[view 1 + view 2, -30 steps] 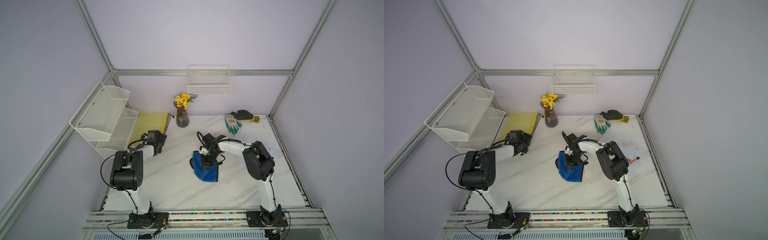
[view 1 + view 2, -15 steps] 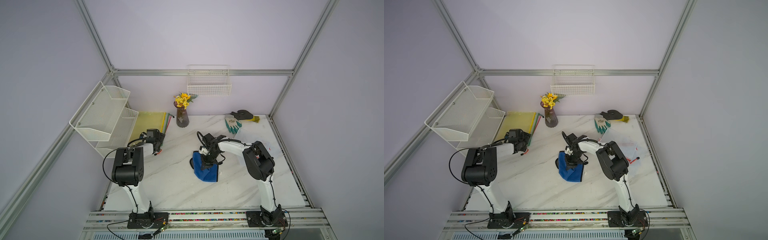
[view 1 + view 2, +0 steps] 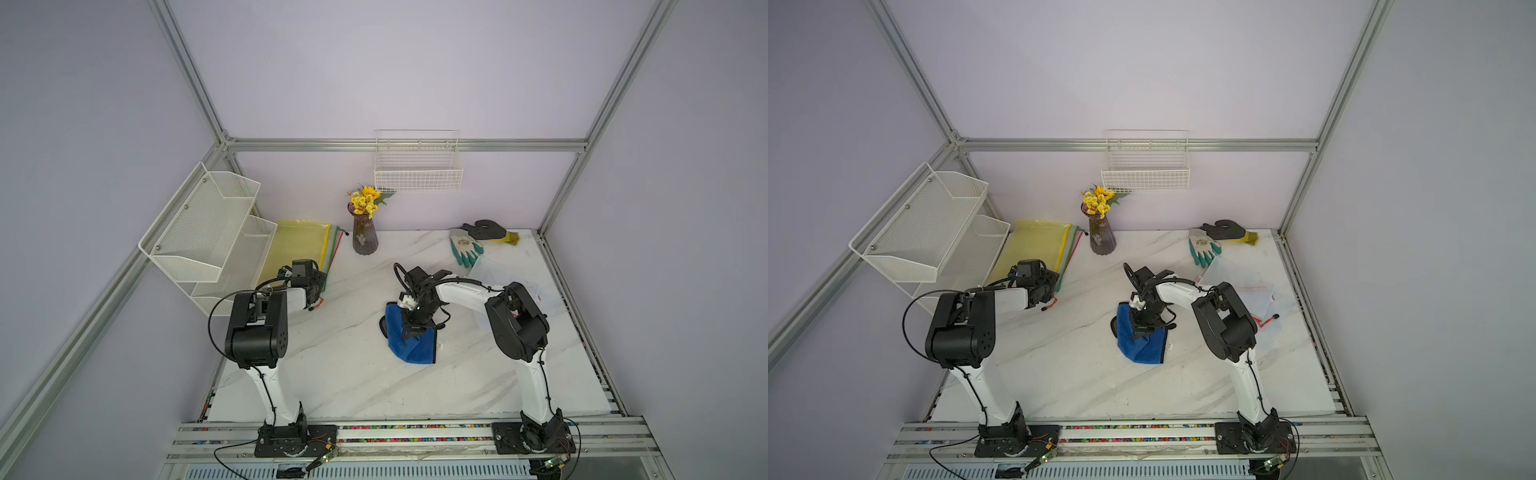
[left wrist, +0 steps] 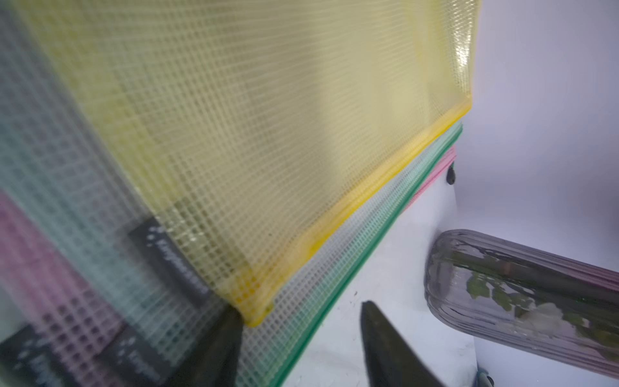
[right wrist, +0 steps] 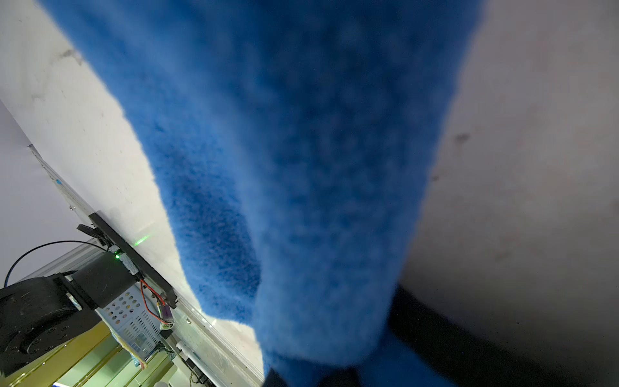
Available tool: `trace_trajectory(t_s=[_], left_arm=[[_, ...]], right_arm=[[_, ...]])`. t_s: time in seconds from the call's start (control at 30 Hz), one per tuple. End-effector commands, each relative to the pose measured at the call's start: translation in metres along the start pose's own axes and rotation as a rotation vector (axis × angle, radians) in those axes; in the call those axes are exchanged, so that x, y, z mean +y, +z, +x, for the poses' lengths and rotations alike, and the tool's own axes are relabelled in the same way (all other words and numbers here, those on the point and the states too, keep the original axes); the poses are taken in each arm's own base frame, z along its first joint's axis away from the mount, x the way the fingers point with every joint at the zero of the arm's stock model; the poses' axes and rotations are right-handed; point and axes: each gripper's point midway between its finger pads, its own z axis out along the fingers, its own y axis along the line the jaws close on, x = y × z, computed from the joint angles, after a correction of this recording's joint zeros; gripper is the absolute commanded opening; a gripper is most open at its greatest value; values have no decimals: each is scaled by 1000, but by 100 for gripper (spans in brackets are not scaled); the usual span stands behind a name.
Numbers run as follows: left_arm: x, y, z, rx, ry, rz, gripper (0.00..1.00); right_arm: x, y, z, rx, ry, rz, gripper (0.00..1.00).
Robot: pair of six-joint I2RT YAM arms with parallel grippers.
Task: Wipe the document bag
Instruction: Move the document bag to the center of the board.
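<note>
Hanging from the clamped right jaws over mid-table: blue microfibre cloth. Further back on the left, the left jaws stand apart, straddling the near corner of the yellow mesh document bag. It tops a flat stack of green and pink bags beside the white wire shelf. Ribbed purple glass vase is just beside the stack.

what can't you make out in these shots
Left wrist view: print on the black labels is blurred.
Right wrist view: the blue cloth covers the tips of the right gripper.
Both top views: the right arm hides part of the clear bag.
In both top views the white tag by the cloth is too small to read.
</note>
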Motion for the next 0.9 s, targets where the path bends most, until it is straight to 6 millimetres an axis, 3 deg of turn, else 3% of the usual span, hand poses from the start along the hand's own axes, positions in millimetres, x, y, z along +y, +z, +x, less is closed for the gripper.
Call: trace_trajectory(t_s=[0.0, 0.17, 0.33, 0.47, 0.63, 0.87], left_arm=[[-7, 3, -21, -82, 21, 11, 80], [-5, 2, -29, -122, 3, 12, 70], [6, -4, -34, -168, -29, -2, 30], [2, -7, -35, -171, -35, 22, 0], [-26, -23, -35, -130, 12, 95, 0], [-52, -80, -20, -51, 92, 163, 0]], right_arm=[[-67, 46, 7, 42, 50, 214, 0], [-67, 45, 9, 43, 53, 215, 0], [-68, 43, 10, 41, 54, 220, 0], [-68, 41, 11, 34, 55, 222, 0], [-68, 37, 11, 26, 53, 228, 0], [-57, 25, 3, -6, 37, 212, 0]])
